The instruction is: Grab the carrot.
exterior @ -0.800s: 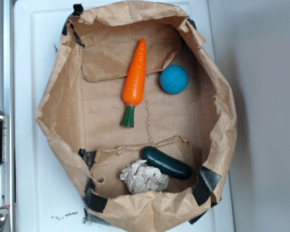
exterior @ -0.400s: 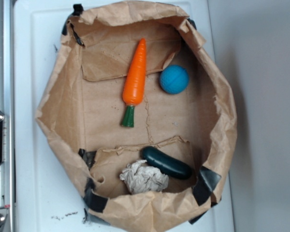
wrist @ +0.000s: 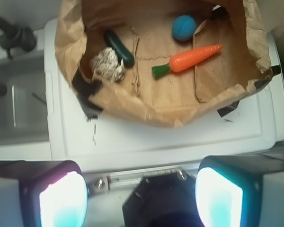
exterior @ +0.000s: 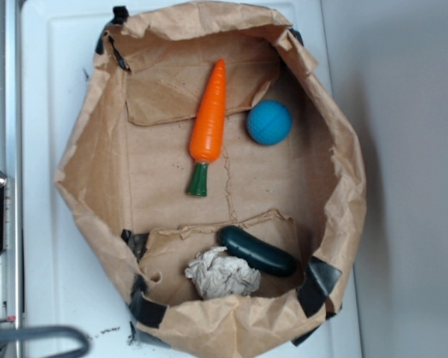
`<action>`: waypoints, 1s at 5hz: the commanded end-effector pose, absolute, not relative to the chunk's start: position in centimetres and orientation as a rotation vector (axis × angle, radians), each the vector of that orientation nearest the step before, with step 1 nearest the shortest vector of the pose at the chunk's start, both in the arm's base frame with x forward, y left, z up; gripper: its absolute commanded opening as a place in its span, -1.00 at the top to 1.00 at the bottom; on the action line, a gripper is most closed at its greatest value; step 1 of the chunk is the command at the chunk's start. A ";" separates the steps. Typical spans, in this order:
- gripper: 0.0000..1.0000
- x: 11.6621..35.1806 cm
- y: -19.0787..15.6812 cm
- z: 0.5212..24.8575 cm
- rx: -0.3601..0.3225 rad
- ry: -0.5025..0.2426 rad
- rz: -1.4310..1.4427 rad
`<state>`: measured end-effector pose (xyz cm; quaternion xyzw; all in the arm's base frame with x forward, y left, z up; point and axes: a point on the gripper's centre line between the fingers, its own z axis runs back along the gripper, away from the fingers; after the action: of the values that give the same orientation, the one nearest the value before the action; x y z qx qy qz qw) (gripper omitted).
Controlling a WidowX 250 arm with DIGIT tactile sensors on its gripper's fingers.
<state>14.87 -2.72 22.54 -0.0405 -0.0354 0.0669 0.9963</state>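
The orange carrot point(exterior: 209, 119) with its green stem lies on the floor of an open brown paper bag point(exterior: 97, 171), tip towards the top in the exterior view. In the wrist view the carrot point(wrist: 194, 57) lies far ahead of my gripper point(wrist: 141, 198). The gripper is open: its two glowing pads point(wrist: 62, 201) stand wide apart with nothing between them. It hovers outside the bag, over the white surface's near edge. In the exterior view only a blurred grey part of the arm point(exterior: 41, 339) shows at the bottom left.
A blue ball point(exterior: 269, 122) sits right of the carrot. A dark green cucumber toy point(exterior: 257, 251) and crumpled paper point(exterior: 222, 274) lie at the bag's other end. The raised bag walls point(wrist: 132, 101) ring everything. A grey sink point(wrist: 14, 99) lies to the left.
A blurred grey part of the arm has come into the exterior view at the bottom left. The carrot and the other objects have not moved.
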 end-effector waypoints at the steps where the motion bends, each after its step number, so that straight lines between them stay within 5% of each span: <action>1: -1.00 20.5 0.5 18.7 -0.019 -0.083 0.403; 2: -1.00 23.3 1.3 17.6 -0.084 -0.078 0.423; 5: -1.00 23.3 1.3 17.6 -0.084 -0.078 0.423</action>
<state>22.70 0.73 16.36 -0.0393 -0.0124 0.2050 0.9779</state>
